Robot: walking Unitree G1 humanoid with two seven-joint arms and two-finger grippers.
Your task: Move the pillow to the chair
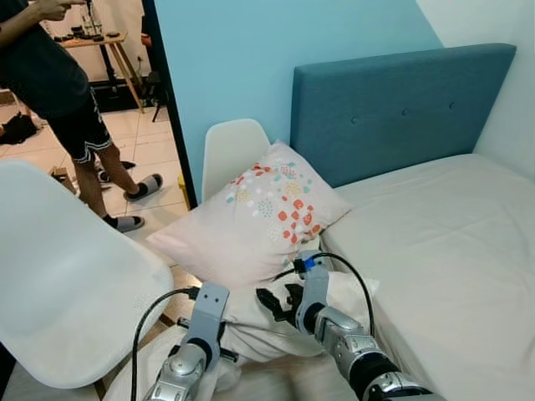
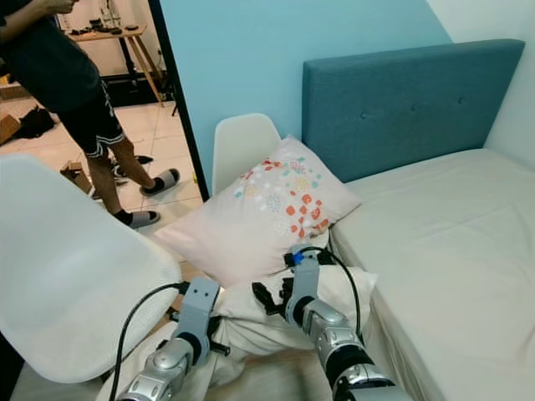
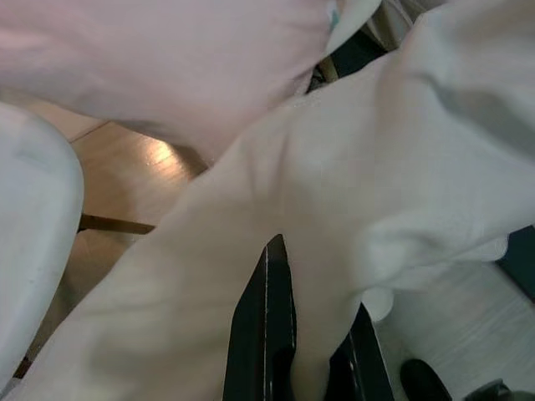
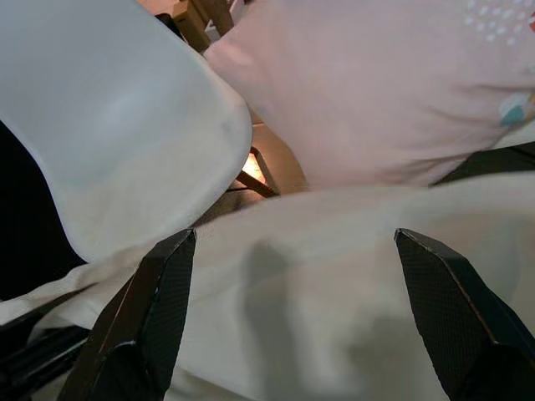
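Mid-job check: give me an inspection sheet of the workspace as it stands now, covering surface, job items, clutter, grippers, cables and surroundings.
Surface: bed with blue headboard, bare sheet.
Job's things: plain pillow held low between the arms; patterned pillow leans on the far chair and bed edge; near chair on the robot's left.
Clutter: nothing seen on the bed.
Grippers: left gripper pinches a fold of the plain pillow; right gripper open, fingers spread over the pillow.
Cables: black cables loop off both wrists, near the pillow.
Surroundings: person standing in the doorway on the tiled floor; table behind.
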